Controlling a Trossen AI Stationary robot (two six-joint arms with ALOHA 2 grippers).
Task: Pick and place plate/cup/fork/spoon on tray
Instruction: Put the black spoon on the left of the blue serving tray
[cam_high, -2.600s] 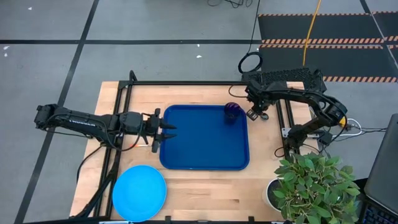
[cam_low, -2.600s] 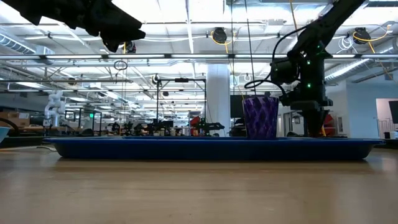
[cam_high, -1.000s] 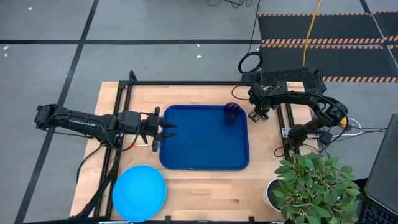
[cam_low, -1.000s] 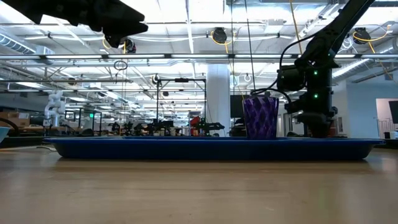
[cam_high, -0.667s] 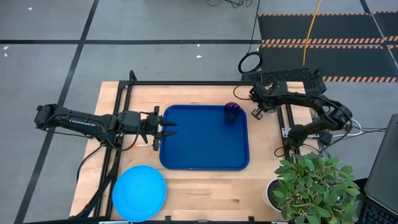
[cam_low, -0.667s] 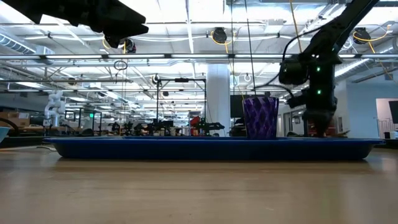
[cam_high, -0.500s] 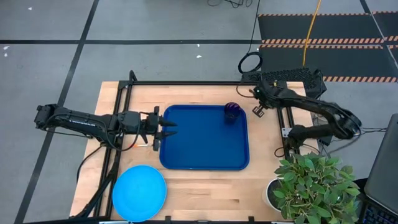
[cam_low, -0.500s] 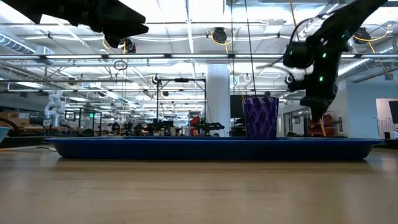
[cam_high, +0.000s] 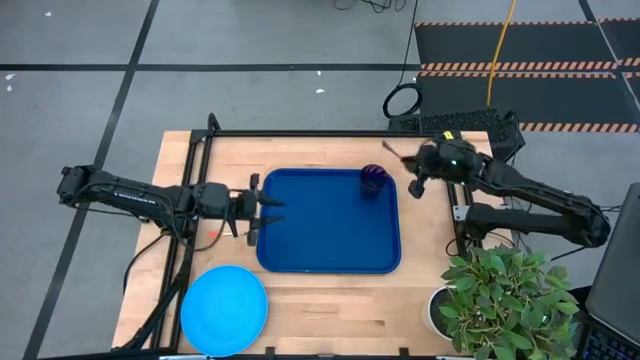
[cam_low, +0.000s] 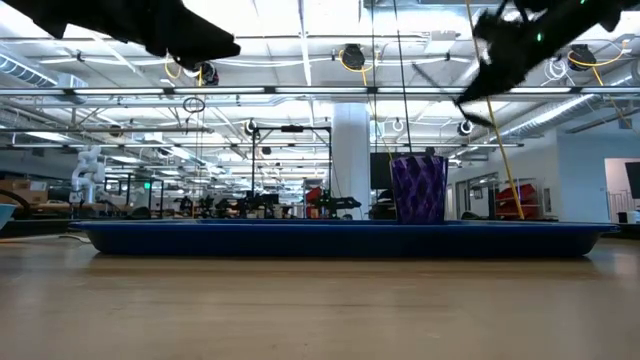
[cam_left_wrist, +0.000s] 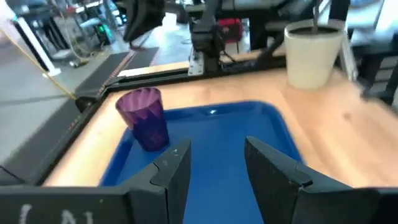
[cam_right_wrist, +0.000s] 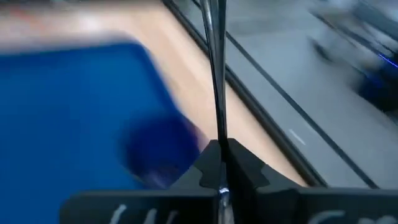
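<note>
1. The slim dark spoon with the thin shaft (cam_right_wrist: 216, 74) is light and stiff, and I judge it smooth enough to turn between the pads. The right gripper (cam_right_wrist: 219, 150) is fully closed on its lower shaft and holds it in the air, above the table's far right part and just beside the tray's far right corner. The spoon's head is not visible, so you cannot check which end points down.
2. The round flat sky-blue plate (cam_high: 224, 308) lies on the wooden table near the front left, apart from the tray. It looks light and stiff but lies flat, so you should take hold at its rim; a slip is likely there.
3. The left gripper (cam_left_wrist: 216, 149) hangs over the tray's left edge with its fingers apart and nothing between them.
4. A small orange-red piece (cam_high: 216, 234) shows on the table beside the left arm. It is probably the fork's handle, but it is too small to be sure. If so, it is thin and low, so a pinch across the handle's middle seems best.
5. The large dark-blue rectangular tray with the raised rim (cam_high: 320, 230) holds only the small dark purple cup (cam_left_wrist: 144, 118), upright in its far right corner. The cup appears empty in the left wrist view. The rest of the tray is free for the spoon.
</note>
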